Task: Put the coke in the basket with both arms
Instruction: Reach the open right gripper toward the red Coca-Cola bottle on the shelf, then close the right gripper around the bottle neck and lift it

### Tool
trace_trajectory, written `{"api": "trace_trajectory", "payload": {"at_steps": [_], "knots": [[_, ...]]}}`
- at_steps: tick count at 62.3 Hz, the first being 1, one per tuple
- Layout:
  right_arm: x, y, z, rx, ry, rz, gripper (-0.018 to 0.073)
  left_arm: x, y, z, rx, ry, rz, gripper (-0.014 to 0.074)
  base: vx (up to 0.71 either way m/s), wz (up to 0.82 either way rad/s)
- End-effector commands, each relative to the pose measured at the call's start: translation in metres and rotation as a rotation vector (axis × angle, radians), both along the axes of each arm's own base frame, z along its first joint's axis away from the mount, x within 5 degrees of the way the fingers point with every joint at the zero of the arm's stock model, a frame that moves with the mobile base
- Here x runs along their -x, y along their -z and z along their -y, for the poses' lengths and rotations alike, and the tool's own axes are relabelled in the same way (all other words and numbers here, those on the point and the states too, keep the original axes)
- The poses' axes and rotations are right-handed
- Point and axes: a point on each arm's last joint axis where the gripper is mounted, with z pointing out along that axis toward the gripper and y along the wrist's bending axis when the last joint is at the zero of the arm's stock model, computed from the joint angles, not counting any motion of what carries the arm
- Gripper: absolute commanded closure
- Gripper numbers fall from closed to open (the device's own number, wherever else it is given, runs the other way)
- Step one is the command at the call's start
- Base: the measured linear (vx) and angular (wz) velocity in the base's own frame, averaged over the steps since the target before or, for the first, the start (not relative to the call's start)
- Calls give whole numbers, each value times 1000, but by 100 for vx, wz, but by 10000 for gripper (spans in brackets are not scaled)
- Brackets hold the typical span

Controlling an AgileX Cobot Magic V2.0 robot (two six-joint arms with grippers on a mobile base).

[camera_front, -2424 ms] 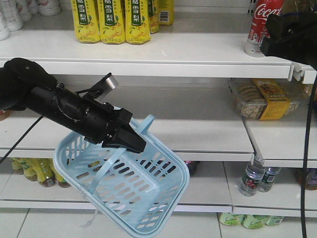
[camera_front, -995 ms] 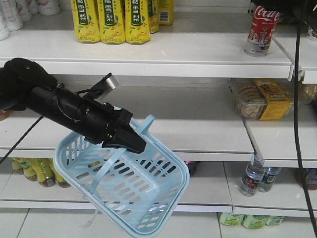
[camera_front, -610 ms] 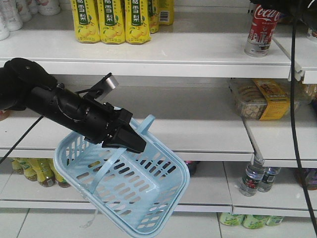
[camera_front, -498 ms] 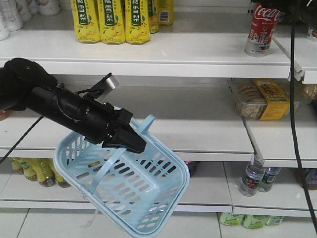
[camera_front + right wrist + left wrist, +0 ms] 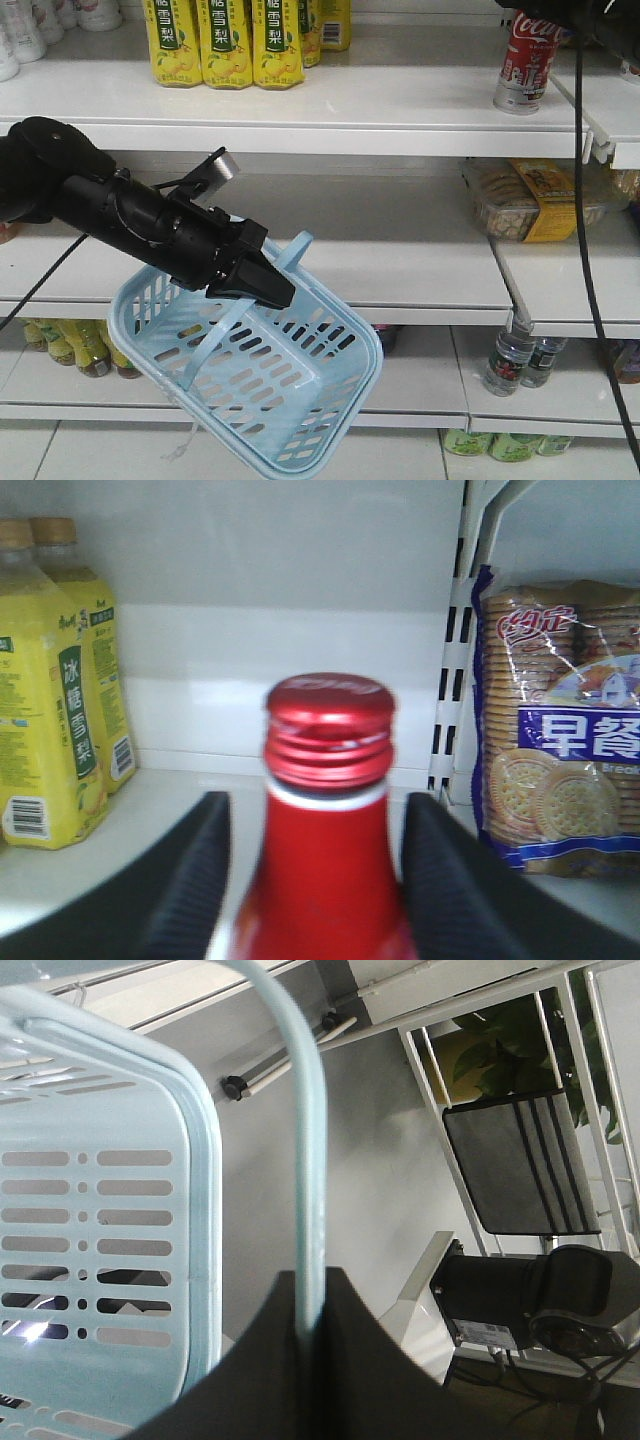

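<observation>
Left arm (image 5: 130, 215): jaws pressed together on 1 handle (image 5: 312, 1160) of the basket (image 5: 300, 395). The basket hangs tilted in the air.

Right arm (image 5: 605, 15): jaws spread, 1 on each side of the coke (image 5: 325, 880); the left one is clear of it.

The coke stands upright on the top shelf (image 5: 400, 100), well apart from the basket.

White shop shelves (image 5: 330, 105). Yellow-labelled drink bottles (image 5: 225, 40) at top left. Wrapped biscuit tray (image 5: 530, 200) on the middle shelf, right. Small clear bottles (image 5: 510, 358) below. Blue-labelled biscuit packet (image 5: 560, 770) near slotted upright (image 5: 455, 640).
</observation>
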Motion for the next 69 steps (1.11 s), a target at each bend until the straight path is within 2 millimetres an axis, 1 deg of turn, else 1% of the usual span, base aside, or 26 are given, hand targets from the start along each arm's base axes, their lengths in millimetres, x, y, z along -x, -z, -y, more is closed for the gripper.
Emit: {"api": "trace_trajectory", "payload": {"at_steps": [1,11,18,30,34,39,47,55,69], "knots": [[14,-36,2,4,-3,148,333,5,-33,4,101,-13,54,602,0,0],[14,-37,2,3,-5,160,502,5,-33,4,101,-13,54,602,0,0],[14,-37,2,3,-5,159,575,5,-33,4,101,-13,54,602,0,0],[14,-36,2,4,-4,157,569,5,-33,4,101,-13,54,602,0,0],[14,-35,2,26,-2,143,569,5,-33,4,101,-13,54,602,0,0],[15,-34,2,96,3,115,569,5,-33,4,101,-13,54,602,0,0],[19,-35,3,97,10,77,569,5,-33,4,101,-13,54,602,0,0],[27,-42,4,96,14,77,569,5,-33,4,101,-13,54,602,0,0],[49,-67,5,87,17,142,569,5,-33,4,101,-13,54,602,0,0]]}}
